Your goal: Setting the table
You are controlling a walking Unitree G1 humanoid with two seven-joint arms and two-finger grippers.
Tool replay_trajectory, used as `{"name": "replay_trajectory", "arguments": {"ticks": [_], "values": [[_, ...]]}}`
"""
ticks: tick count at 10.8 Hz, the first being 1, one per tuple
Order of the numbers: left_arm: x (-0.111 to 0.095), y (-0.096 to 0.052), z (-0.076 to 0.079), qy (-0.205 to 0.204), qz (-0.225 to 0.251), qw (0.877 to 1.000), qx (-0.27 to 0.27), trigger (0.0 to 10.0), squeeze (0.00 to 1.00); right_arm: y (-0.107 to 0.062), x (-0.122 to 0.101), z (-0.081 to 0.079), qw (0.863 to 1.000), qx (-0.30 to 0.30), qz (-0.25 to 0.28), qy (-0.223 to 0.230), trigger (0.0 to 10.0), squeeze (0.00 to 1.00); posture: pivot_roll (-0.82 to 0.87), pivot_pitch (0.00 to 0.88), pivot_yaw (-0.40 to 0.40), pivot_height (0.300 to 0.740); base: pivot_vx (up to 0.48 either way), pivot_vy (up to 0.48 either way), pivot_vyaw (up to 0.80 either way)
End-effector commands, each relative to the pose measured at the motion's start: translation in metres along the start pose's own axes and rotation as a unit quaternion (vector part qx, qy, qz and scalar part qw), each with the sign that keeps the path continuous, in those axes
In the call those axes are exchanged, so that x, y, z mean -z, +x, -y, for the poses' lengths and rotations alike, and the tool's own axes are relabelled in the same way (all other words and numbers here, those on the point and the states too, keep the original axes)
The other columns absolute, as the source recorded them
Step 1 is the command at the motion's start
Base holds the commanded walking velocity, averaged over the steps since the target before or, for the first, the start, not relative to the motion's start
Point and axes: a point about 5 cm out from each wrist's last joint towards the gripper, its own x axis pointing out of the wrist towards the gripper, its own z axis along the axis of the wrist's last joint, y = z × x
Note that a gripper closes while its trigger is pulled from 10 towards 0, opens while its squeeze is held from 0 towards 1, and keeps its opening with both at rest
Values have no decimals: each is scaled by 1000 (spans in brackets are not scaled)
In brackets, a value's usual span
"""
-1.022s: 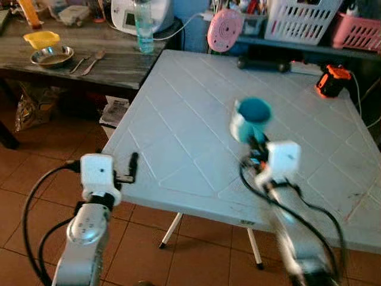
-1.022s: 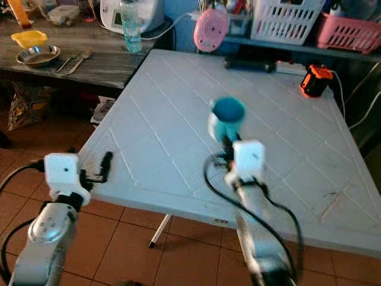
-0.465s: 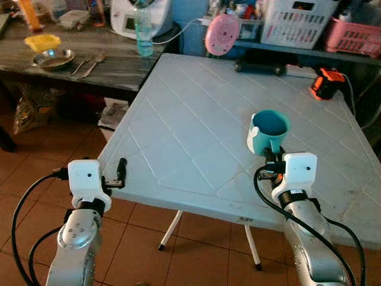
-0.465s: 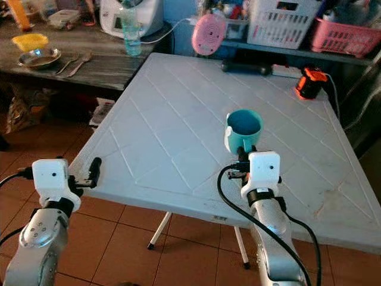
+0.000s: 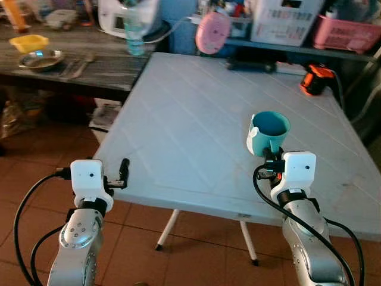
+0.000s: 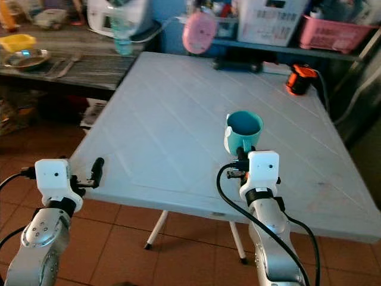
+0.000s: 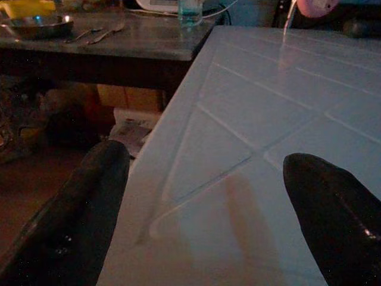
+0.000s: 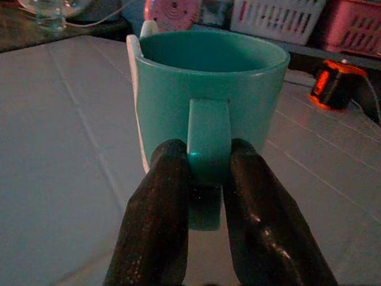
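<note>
Right gripper [image 8: 205,179] pinches the handle of the teal mug [image 5: 268,132] over the white table [image 5: 190,119] at 6 o'clock, left gripper [image 7: 202,214] spread idle; thin handle grip could let it swing or slip.

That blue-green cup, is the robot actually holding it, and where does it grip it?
Yes. The right gripper is shut on the handle of the teal mug, one finger on each side. The left gripper is open and holds nothing.
</note>
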Motion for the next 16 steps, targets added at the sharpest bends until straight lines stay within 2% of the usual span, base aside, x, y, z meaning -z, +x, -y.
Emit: {"name": "replay_trajectory", "arguments": {"ticks": [1,6,16], "values": [[2,1,-3,1,-7,1000,-2,10000,0,0,-10,0,1000,-1,20,2,10000,0,115,29,-43,740,0,409,0],[1,-1,-1,12,0,1000,9,10000,0,2,-10,-5,1000,-7,20,5,10000,0,125,34,-44,740,0,480,0],[0,0,6,30,18,999,21,10000,0,8,-10,-2,1000,-1,25,3,10000,0,147,19,-55,740,0,480,0]]}}
